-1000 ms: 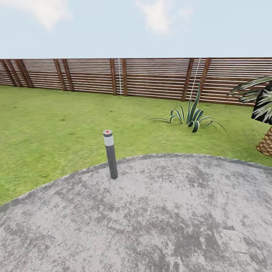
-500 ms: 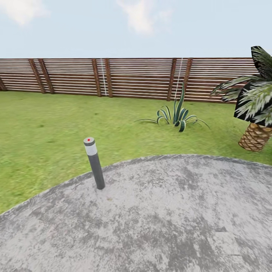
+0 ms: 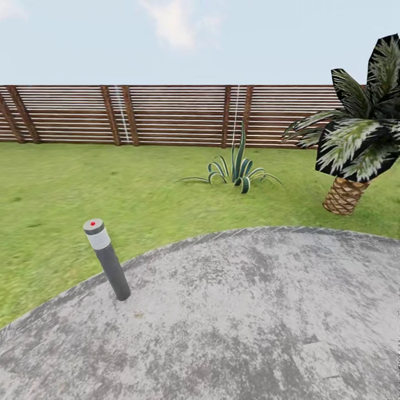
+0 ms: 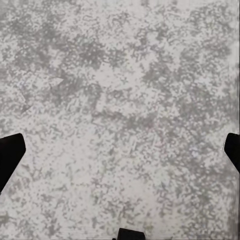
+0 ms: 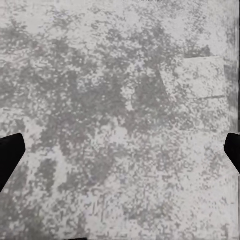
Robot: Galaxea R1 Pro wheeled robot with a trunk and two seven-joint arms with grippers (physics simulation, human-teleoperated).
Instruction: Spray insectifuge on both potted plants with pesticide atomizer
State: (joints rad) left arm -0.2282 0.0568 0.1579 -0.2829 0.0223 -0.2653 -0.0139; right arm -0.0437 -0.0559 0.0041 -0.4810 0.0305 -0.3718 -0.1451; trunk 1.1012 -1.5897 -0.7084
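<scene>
Grey paving (image 3: pixel 239 316) is filling the lower frame, lawn (image 3: pixel 66 183) beyond. Both tools (image 4: pixel 120 150) (image 5: pixel 120 150) are hanging wide open, empty. Atomizer and pots unseen; turning risks clipping the bollard (image 3: pixel 106 259) at left.

Mottled grey paving (image 3: pixel 250 322) bordered by lawn (image 3: pixel 66 189); a grey bollard light (image 3: pixel 106 259) stands at its edge.

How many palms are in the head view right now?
1. A short palm with a scaly brown trunk stands on the lawn at far right, before the fence. More may lie outside the picture.
</scene>
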